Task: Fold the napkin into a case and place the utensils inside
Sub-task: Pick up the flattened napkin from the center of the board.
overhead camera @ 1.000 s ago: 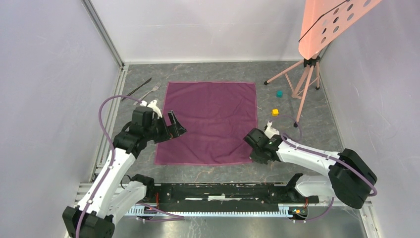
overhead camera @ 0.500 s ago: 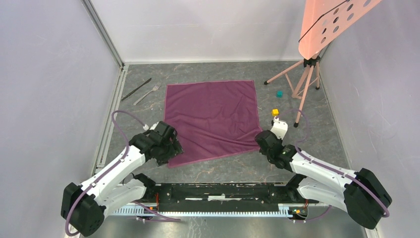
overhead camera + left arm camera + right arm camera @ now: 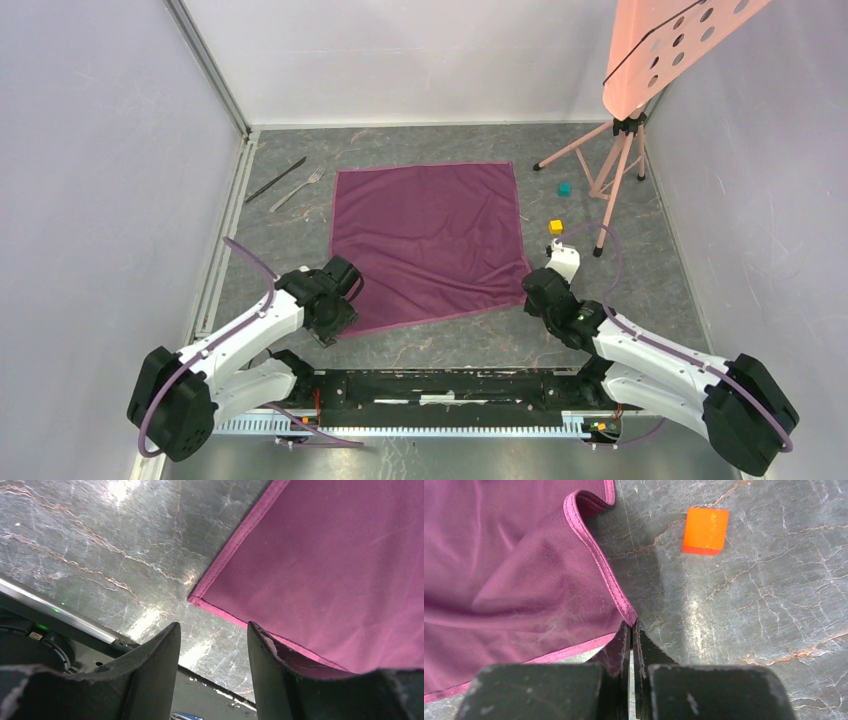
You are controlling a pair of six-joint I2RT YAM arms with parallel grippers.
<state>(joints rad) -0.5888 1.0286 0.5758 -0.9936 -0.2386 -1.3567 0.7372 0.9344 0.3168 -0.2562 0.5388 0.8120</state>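
Note:
The plum-purple napkin (image 3: 430, 235) lies spread flat in the middle of the table, unfolded, so no case shape shows. My left gripper (image 3: 337, 313) hangs low at its near-left corner (image 3: 194, 599). Its jaws stand open over bare table, and the right finger (image 3: 272, 665) overlaps the near hem. My right gripper (image 3: 532, 290) is shut on the napkin's near-right corner (image 3: 628, 614), which is raised and wrinkled. The utensils, a silver fork (image 3: 298, 189) and a dark knife (image 3: 277, 179), lie side by side at the far left, off the cloth.
A yellow cube (image 3: 555, 227), orange in the right wrist view (image 3: 705, 530), sits just right of the napkin. A teal cube (image 3: 564, 188) lies farther back. A pink perforated board on a tripod (image 3: 620, 150) stands at the far right. Walls close in the left and back.
My left gripper came down from the napkin's left edge to its near-left corner, its jaws narrowing. The right gripper drew the near-right corner up and back, so the near hem slants.

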